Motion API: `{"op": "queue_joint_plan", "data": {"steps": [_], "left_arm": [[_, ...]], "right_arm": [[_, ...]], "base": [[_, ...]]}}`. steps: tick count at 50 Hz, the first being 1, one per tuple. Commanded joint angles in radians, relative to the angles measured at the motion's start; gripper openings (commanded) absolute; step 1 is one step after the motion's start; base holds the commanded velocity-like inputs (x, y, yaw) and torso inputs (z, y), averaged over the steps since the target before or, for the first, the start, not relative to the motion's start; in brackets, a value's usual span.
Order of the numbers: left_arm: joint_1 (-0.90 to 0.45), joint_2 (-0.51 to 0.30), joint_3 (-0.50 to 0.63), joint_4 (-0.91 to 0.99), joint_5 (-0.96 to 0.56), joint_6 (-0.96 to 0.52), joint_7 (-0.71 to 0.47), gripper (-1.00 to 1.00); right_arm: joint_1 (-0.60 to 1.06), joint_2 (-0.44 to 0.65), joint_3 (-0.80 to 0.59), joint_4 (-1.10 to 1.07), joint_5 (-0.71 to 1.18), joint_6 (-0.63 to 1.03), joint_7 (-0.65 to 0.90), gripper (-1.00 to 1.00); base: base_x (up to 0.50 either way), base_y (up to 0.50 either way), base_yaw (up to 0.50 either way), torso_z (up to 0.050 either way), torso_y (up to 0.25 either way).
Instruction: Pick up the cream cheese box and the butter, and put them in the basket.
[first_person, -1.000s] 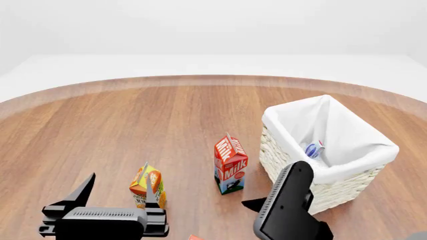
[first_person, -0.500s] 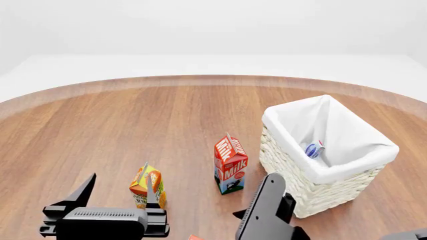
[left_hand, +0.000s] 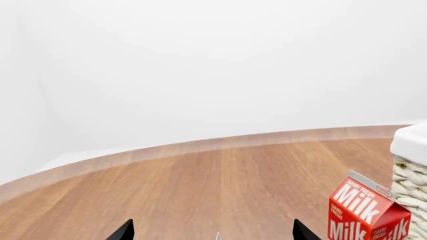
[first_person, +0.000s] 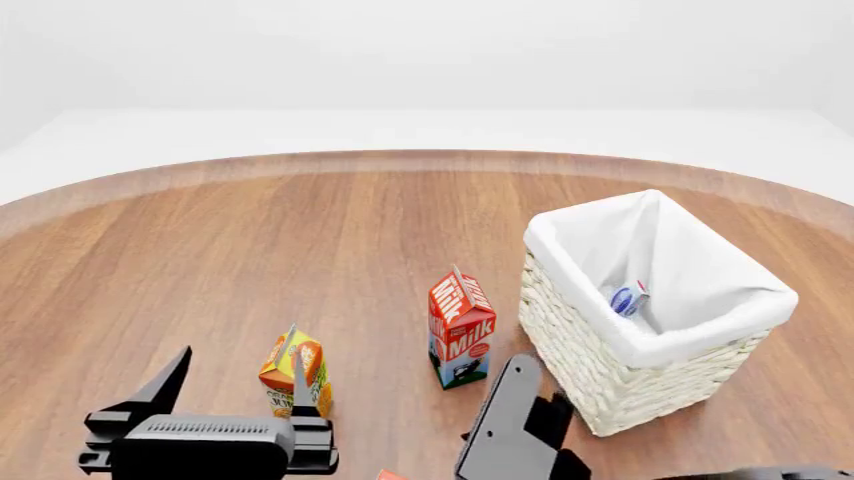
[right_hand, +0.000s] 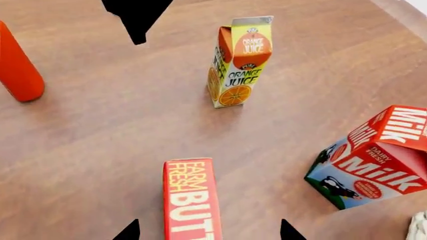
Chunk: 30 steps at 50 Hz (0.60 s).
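Observation:
The butter (right_hand: 192, 200), a red carton with yellow lettering, lies flat on the wooden table. My right gripper (right_hand: 208, 231) is open above it, one fingertip on each side of the carton, not touching it. In the head view only a red sliver of the butter (first_person: 387, 474) shows at the bottom edge, beside my right arm (first_person: 514, 425). The cream cheese box (first_person: 627, 298) lies inside the basket (first_person: 587, 345), against its white liner. My left gripper (first_person: 238, 368) is open and empty, just short of the orange juice carton (first_person: 296, 372).
A red milk carton (first_person: 461, 330) stands just left of the basket and shows in the right wrist view (right_hand: 373, 160). The orange juice carton (right_hand: 240, 62) stands beyond the butter. A red-orange cylinder (right_hand: 19, 67) stands further off. The basket's corner (left_hand: 410, 165) shows in the left wrist view.
My right arm has swung left and down, away from the basket's front, to a place over the butter. The left arm and the objects have not moved.

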Motion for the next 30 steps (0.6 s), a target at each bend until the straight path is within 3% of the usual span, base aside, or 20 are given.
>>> {"op": "queue_joint_plan", "data": {"steps": [1,30], "left_arm": [[0.002,-0.004,0.0,-0.001,-0.001,0.004,-0.003,1.0],[-0.004,-0.009,0.006,0.002,-0.009,0.001,-0.011,1.0]], "right_arm": [[-0.015,0.006,-0.097,0.042,-0.145,-0.055,-0.073,1.0],[-0.006,0.002,-0.237,0.084,-0.252,-0.109,-0.133,1.0]], "base": [[0.0,0.0,0.0,0.0,0.0],[0.0,0.0,0.0,0.0,0.0]]}}
